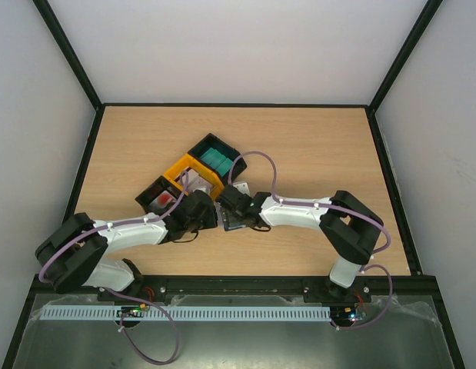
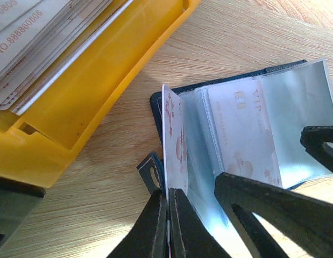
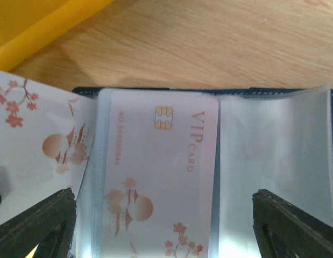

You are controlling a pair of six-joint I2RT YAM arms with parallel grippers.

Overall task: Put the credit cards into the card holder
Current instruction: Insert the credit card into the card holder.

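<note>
The card holder [image 2: 156, 110] lies open on the wood, navy rim and clasp tab [image 2: 151, 173] showing, clear sleeves spread out. One credit card [image 3: 158, 172], white with "VIP CARD" and red blossoms, sits inside a sleeve. My left gripper [image 2: 168, 198] is shut on a second credit card [image 2: 174, 140], which stands on edge at the holder's left side. My right gripper [image 3: 165, 217] hovers open over the sleeved card, a finger on each side and nothing between them. From above, both grippers [image 1: 214, 217] [image 1: 233, 206] meet over the holder [image 1: 239, 224].
A yellow tray [image 2: 101, 80] holding a stack of several more cards [image 2: 37, 37] stands just left of the holder. Black trays [image 1: 217, 157] [image 1: 157, 198] flank the yellow one [image 1: 193, 171]. An empty clear sleeve [image 3: 274, 161] lies at the right.
</note>
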